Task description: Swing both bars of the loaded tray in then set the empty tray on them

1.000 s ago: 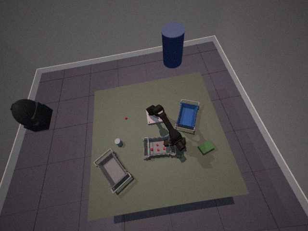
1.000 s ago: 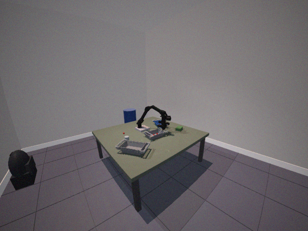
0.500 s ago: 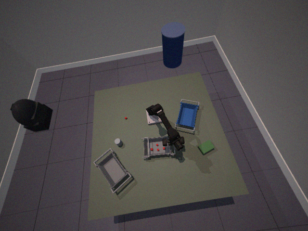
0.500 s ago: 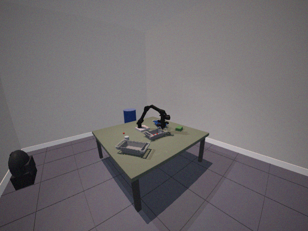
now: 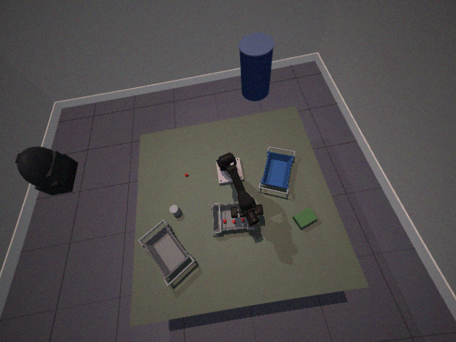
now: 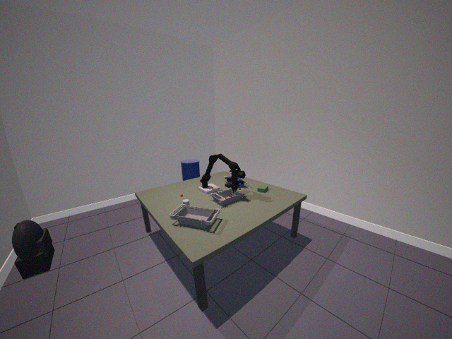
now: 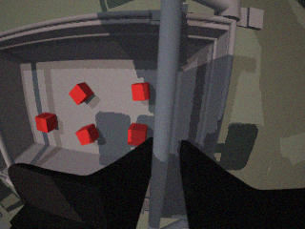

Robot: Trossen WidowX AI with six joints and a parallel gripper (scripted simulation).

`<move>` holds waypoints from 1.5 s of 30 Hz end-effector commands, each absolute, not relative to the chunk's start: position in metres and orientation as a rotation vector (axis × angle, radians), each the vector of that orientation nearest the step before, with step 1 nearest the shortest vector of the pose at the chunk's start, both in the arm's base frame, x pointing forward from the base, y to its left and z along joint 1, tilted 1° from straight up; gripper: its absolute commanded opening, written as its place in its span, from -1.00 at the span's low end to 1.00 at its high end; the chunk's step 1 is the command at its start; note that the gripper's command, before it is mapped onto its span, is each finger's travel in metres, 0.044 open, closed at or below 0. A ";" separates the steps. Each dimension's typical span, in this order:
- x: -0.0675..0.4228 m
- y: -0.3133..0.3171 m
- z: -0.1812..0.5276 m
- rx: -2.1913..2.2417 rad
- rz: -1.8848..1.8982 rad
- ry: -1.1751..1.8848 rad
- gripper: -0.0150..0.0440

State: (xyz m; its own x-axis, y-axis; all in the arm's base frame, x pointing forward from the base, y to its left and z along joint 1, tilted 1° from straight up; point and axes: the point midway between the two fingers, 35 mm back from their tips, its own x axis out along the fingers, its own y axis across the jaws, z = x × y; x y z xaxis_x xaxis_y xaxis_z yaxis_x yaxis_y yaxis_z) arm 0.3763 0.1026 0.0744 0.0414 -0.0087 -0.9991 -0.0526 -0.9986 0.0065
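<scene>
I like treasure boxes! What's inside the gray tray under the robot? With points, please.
Five red blocks (image 7: 81,93) lie on the floor of the loaded tray (image 5: 214,221) (image 7: 62,67). The bar and the dark tool (image 7: 168,144) hide some parts inside.

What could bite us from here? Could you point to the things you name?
Bar might slip or swing outward: the pincer (image 5: 246,215) (image 6: 234,190) (image 7: 168,144) straddles the near bar (image 7: 168,95) without looking clamped.

Dipping too low could let the fingertips knock the red blocks (image 5: 233,221) (image 6: 225,198) (image 7: 87,135) in the loaded tray (image 5: 231,231) (image 6: 224,201) (image 7: 110,19).

If that bar ends up poorly seated, the empty tray (image 5: 167,250) (image 6: 195,217) may tilt or drop inside.
</scene>
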 end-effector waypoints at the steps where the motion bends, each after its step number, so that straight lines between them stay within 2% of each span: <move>1: 0.376 0.097 0.069 -2.250 2.151 0.055 -0.20; 11: 0.374 0.103 0.113 -2.250 2.151 0.054 -0.20; 34: 0.375 0.102 0.107 -2.254 2.155 0.055 -0.20; 37: 0.375 0.102 0.107 -2.254 2.155 0.055 -0.46; 38: 0.375 0.102 0.107 -2.254 2.155 0.055 -0.49; 45: 0.375 0.102 0.107 -2.254 2.155 0.055 -0.49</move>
State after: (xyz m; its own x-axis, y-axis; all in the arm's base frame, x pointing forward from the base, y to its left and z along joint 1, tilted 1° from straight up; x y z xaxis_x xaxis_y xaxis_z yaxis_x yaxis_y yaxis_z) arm 0.3750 0.1015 0.1070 0.0427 -0.0108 -0.9990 -0.0408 -0.9991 0.0090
